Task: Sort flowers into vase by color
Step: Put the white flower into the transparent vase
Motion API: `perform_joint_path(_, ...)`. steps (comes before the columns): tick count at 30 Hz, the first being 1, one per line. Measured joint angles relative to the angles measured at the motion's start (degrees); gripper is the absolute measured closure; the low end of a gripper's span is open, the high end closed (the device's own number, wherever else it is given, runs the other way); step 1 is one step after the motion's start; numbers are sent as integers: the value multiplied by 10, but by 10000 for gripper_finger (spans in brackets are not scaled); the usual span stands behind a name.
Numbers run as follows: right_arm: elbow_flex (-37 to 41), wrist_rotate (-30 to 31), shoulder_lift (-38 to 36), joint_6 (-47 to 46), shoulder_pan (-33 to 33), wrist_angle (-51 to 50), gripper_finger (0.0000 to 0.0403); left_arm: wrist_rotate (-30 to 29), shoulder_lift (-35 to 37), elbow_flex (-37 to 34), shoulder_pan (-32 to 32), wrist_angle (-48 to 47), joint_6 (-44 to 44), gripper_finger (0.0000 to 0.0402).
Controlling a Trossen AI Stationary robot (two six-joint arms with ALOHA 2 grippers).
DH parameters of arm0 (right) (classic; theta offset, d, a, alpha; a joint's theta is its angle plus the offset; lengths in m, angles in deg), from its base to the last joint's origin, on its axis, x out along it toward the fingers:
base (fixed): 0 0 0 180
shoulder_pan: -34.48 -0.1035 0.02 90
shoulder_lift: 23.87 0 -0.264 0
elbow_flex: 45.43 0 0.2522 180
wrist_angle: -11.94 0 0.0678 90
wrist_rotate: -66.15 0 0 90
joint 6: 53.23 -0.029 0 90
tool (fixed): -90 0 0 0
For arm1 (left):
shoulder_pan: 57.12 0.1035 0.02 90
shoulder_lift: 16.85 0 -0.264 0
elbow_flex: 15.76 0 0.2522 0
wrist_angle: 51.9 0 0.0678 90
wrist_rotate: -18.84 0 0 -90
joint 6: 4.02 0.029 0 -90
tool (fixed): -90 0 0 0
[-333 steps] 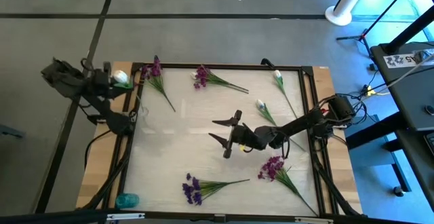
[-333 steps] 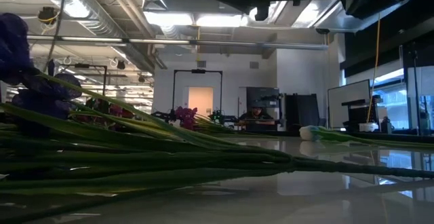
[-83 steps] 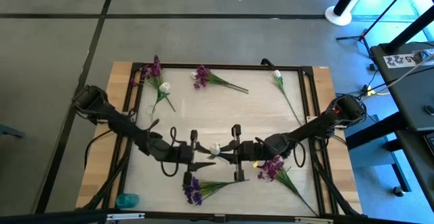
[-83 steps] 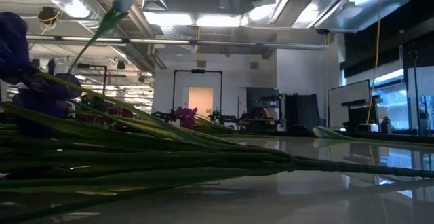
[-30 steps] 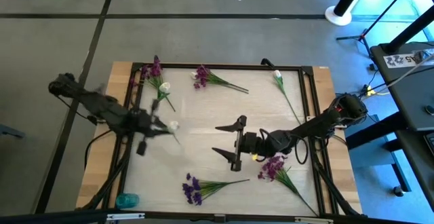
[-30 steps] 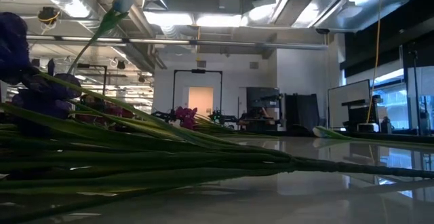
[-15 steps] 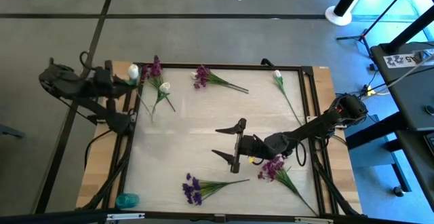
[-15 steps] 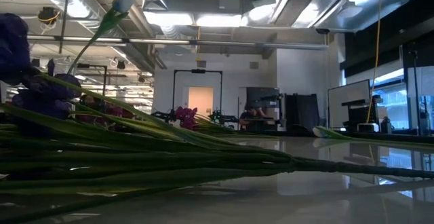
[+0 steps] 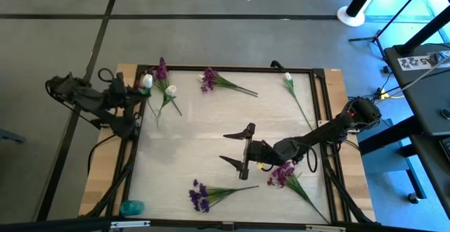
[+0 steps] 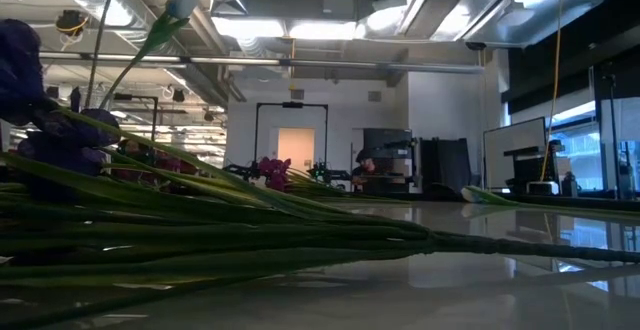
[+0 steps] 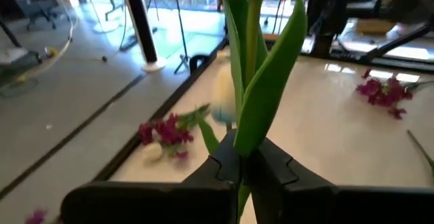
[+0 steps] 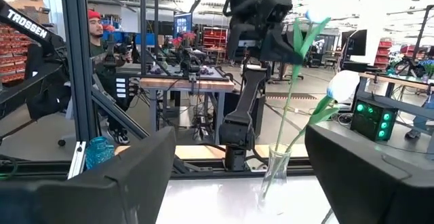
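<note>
High view: left gripper (image 9: 138,91) has swung from mid-table to the table's left edge, over the clear glass vase (image 9: 150,110), carrying the white-budded green sprig (image 9: 145,81) — drop-in looks next.

Left wrist view: jaws pinched on the stem.

Right wrist view: right gripper (image 9: 235,148) waits mid-table, jaws wide, empty.

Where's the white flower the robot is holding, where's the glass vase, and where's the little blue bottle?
White flower (image 11: 252,108), left wrist view: on its green stem and leaf, above the gripper.
Glass vase (image 12: 274,172), right wrist view: on its clear body, stems standing in it.
Blue bottle (image 9: 131,207), high view: on its body.
</note>
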Motion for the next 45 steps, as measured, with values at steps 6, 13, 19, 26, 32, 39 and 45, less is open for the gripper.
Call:
perform_joint_path(6,-9,13,-23,-59,3,-130,75,51,-1,-9,0,-67,-99,342)
perform_joint_path(13,-132,34,-70,-144,33,-554,75,133,-10,62,0,-195,-223,287)
perform_joint_path(19,-169,39,-70,-242,110,-777,75,225,-10,67,0,-255,-327,294)
perform_joint_path(26,-169,20,-70,-325,254,-948,75,238,-10,67,0,-266,-343,310)
perform_joint_path(32,-169,-7,-70,-291,336,-957,75,190,-16,67,0,-265,-290,312)
perform_joint_path(39,-169,-62,-70,-256,448,-958,75,193,-63,67,0,-277,-242,312)
perform_joint_path(45,-169,-92,-70,-233,518,-955,75,229,-93,67,0,-277,-249,312)
